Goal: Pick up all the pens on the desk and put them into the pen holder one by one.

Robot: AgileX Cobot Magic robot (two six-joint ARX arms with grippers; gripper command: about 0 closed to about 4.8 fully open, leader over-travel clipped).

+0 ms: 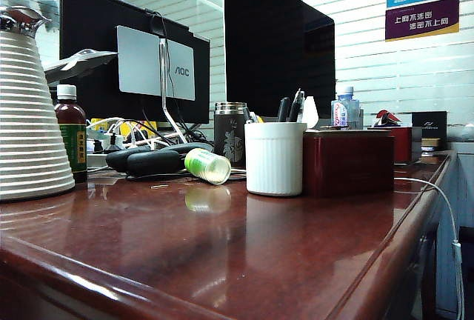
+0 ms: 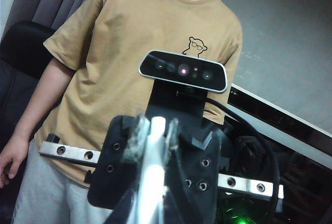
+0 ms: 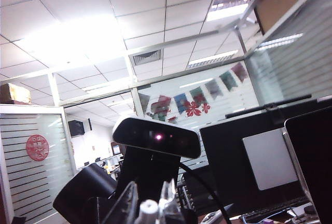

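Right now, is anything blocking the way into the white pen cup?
Nothing visible covers the open top of the pen holder, though dark pens stand in it. Left gripper and right gripper appear only in their wrist views.

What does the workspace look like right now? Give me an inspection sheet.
Surface: desk glossy, no loose pen seen.
Job's things: pen holder upright, dark pens inside.
Clutter: green-capped bottle on its side; dark red box beside the holder; jug; brown bottle.
Grippers: left pincer shut on white pen; right pincer seemingly closed around white-tipped pen, aimed at the ceiling; neither in the exterior view.
Cables: white cable over desk edge.
Surroundings: monitors; person facing left pincer.
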